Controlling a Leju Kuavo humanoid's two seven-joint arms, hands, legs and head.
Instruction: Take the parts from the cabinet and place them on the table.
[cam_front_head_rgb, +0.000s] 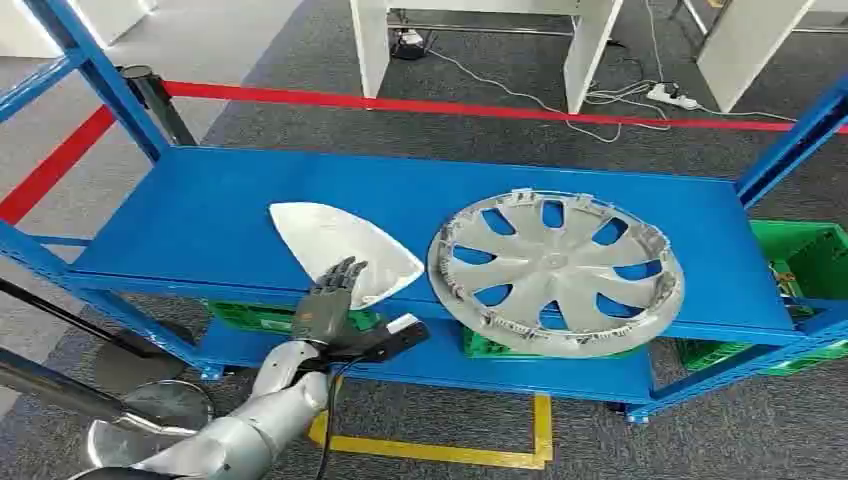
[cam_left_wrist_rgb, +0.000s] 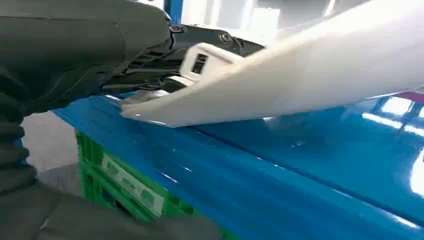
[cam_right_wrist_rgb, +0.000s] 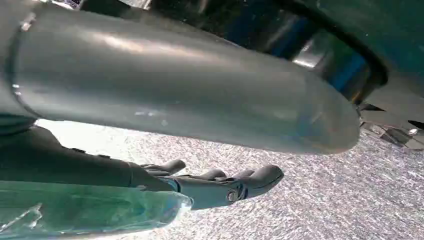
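Observation:
A white, rounded-triangle part (cam_front_head_rgb: 345, 245) lies on the blue cabinet shelf (cam_front_head_rgb: 200, 220), its tip at the front edge. A silver hubcap (cam_front_head_rgb: 555, 270) lies to its right and overhangs the front edge a little. My left hand (cam_front_head_rgb: 330, 300) reaches up from below. Its fingers rest on top of the white part's near corner and the thumb sticks out under the shelf lip. In the left wrist view the dark fingers (cam_left_wrist_rgb: 150, 65) lie over the white part (cam_left_wrist_rgb: 300, 75), which still sits on the shelf (cam_left_wrist_rgb: 300, 165). My right hand (cam_right_wrist_rgb: 210, 185) hangs over the carpet, fingers loosely spread, holding nothing.
Green crates (cam_front_head_rgb: 810, 255) stand on the lower shelf, one right under the front lip (cam_left_wrist_rgb: 120, 185). Blue uprights frame the shelf at both ends. White table legs (cam_front_head_rgb: 375, 45) stand behind a red barrier belt (cam_front_head_rgb: 400, 100). A round black stand base (cam_front_head_rgb: 150, 410) sits on the floor at lower left.

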